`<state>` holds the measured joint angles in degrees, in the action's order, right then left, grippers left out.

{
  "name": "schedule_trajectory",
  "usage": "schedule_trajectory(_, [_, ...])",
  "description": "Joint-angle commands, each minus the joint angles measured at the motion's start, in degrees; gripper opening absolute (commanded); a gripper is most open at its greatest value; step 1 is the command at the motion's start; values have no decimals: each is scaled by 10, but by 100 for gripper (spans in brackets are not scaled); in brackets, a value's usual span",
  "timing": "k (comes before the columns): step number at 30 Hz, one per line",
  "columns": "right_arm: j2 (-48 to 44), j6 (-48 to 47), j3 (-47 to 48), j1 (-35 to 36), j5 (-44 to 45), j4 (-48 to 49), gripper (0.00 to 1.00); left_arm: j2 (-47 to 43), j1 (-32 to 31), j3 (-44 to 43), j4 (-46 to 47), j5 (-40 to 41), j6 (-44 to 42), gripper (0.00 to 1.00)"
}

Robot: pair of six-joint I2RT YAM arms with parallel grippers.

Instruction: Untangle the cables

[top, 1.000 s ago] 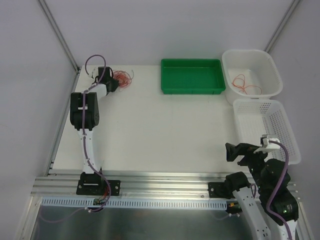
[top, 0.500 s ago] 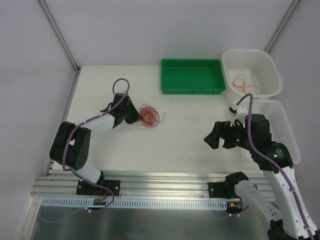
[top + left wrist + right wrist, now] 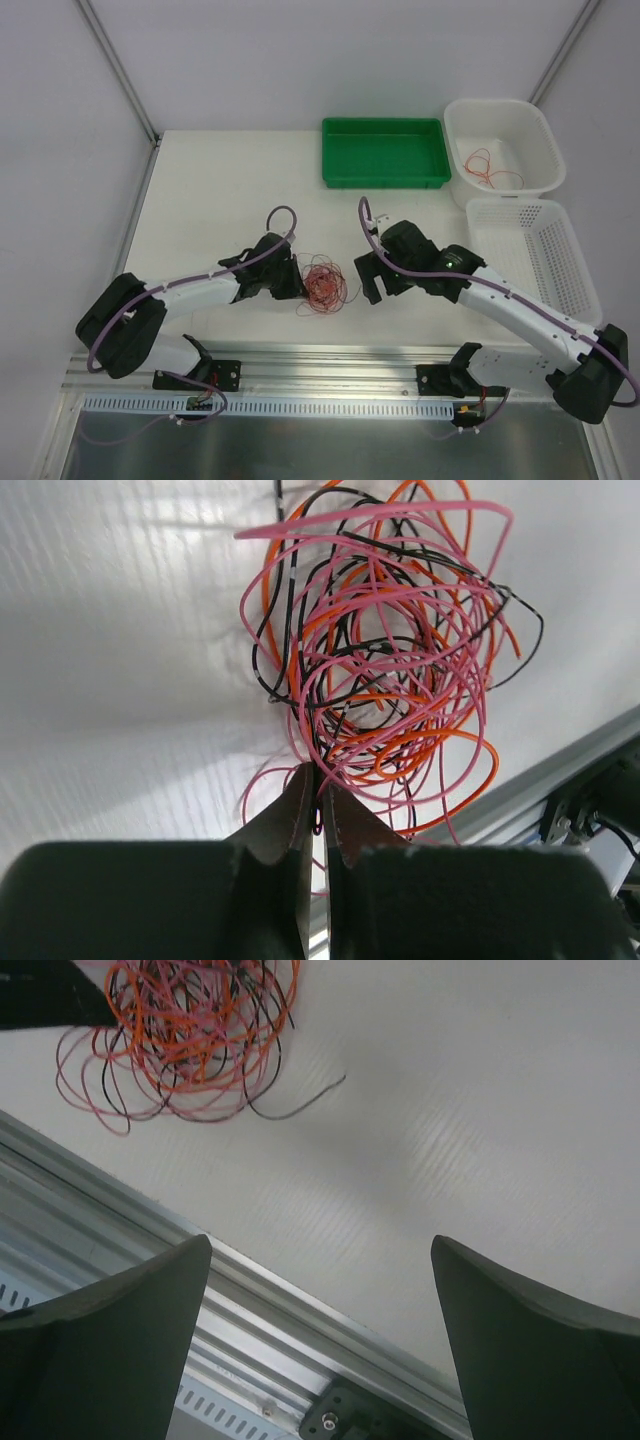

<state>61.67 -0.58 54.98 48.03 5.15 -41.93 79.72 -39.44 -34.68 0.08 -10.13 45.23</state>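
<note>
A tangled bundle of thin cables (image 3: 324, 285), pink, orange and black, lies on the white table near its front edge. In the left wrist view the cables (image 3: 385, 670) spread in loose loops just beyond my left gripper (image 3: 319, 780). My left gripper (image 3: 296, 284) is shut on strands at the bundle's left edge. My right gripper (image 3: 368, 280) is open and empty just right of the bundle. In the right wrist view the cables (image 3: 185, 1035) lie at the upper left, beyond the wide-open fingers (image 3: 110, 1340).
A green tray (image 3: 384, 152) stands at the back. A white tub (image 3: 535, 130) at the back right holds a loose red cable (image 3: 484, 168). A white lattice basket (image 3: 530, 255) stands at the right. The metal rail (image 3: 330, 365) runs along the table's front edge.
My left gripper has dragged the cable bundle from the back left corner to the front middle. My right arm has swung from the right side in toward the bundle.
</note>
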Motion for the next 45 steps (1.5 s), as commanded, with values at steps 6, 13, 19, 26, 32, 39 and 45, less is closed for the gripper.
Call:
schedule_trajectory(6, [24,43,-51,29,-45,234,97,-115,-50,31,-51,74,40,0])
schedule_trajectory(13, [56,59,-133,45,-83,402,99,-145,-72,48,-54,113,48,0])
schedule_trajectory(19, [133,82,-164,44,-121,513,87,-136,-88,48,-54,118,48,0])
schedule_trajectory(26, [225,94,-167,44,-136,607,78,-120,-118,39,-53,136,43,0])
schedule_trajectory(32, [280,103,-167,45,-145,644,49,-125,-134,42,-54,153,41,0])
schedule_trajectory(39, [182,84,-204,45,-86,566,1,-214,-135,60,-75,198,42,0])
schedule_trajectory(45, [-1,65,-165,44,54,354,1,-319,-134,21,-139,253,2,0])
